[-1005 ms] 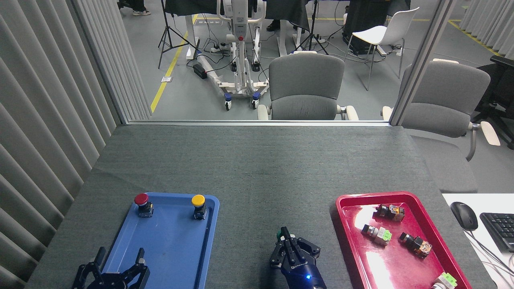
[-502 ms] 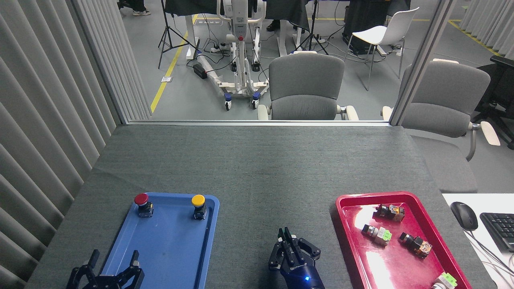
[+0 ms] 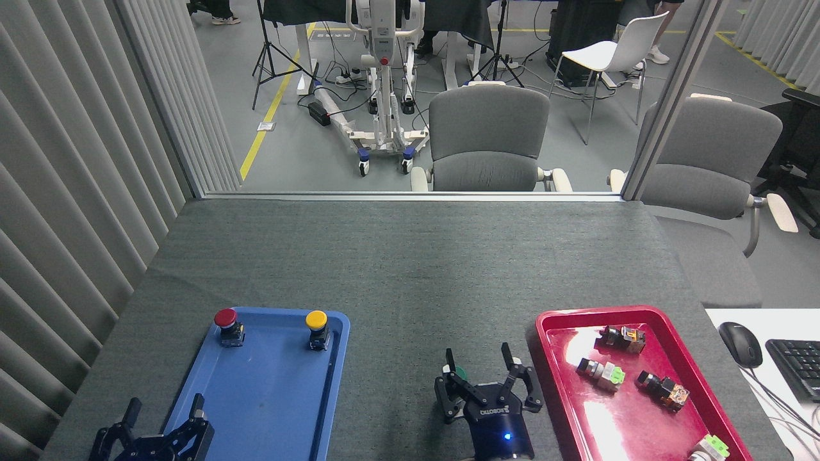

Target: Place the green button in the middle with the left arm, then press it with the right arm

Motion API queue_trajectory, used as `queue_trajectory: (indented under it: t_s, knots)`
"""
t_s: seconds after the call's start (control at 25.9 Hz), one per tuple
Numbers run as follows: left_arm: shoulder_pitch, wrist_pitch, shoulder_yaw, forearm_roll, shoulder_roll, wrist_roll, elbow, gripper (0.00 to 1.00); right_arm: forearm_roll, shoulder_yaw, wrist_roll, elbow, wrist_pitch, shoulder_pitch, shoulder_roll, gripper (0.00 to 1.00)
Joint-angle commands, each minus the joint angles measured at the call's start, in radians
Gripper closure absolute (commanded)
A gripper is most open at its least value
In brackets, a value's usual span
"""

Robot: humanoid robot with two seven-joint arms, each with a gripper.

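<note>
Right gripper (image 3: 479,368) fingers have just spread wide; a second ago they were pinched together over the button. Left finger (image 3: 450,360) sits touching or just beside the green button (image 3: 459,372), right finger well clear, nothing held. The green cap peeks out between the finger and the gripper body; the base is hidden.

Button is on the bare grey table cloth (image 3: 410,275), between the blue tray (image 3: 269,397) and red tray (image 3: 631,422), near the front edge. So placement looks done. Whether the press registered, can't tell from here.

Left gripper (image 3: 163,416) is released too, fingers splayed, empty, and has shifted a little toward the bottom-left corner over the blue tray's near end. Red button (image 3: 225,317) and yellow button (image 3: 316,319) sit untouched at the tray's far end.
</note>
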Motion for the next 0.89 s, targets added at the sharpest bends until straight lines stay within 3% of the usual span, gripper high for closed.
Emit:
queue_trajectory:
  t_s: [0.0,0.12,0.31,0.46,0.85]
  knots:
    - [-0.023,-0.013,0.003,0.022,0.003,-0.093,-0.011,0.01,0.000,-0.087,-0.016,-0.027,-0.002,0.055,-0.022,0.02]
    - [-0.059,-0.048,0.003,0.020,0.003,-0.107,-0.015,0.01,-0.002,-0.162,-0.016,-0.044,-0.004,0.090,-0.069,0.02]
    - [-0.086,-0.077,0.019,0.019,0.004,-0.110,-0.023,0.00,0.000,-0.239,-0.010,-0.092,-0.004,0.133,-0.088,0.02]
    - [-0.086,-0.068,0.052,0.001,-0.002,-0.167,-0.095,0.00,0.001,-0.242,-0.008,-0.096,-0.005,0.138,-0.118,0.02]
    - [-0.094,-0.067,0.044,0.005,-0.002,-0.166,-0.091,0.00,-0.011,-0.233,-0.002,-0.141,-0.059,0.170,-0.168,0.02]
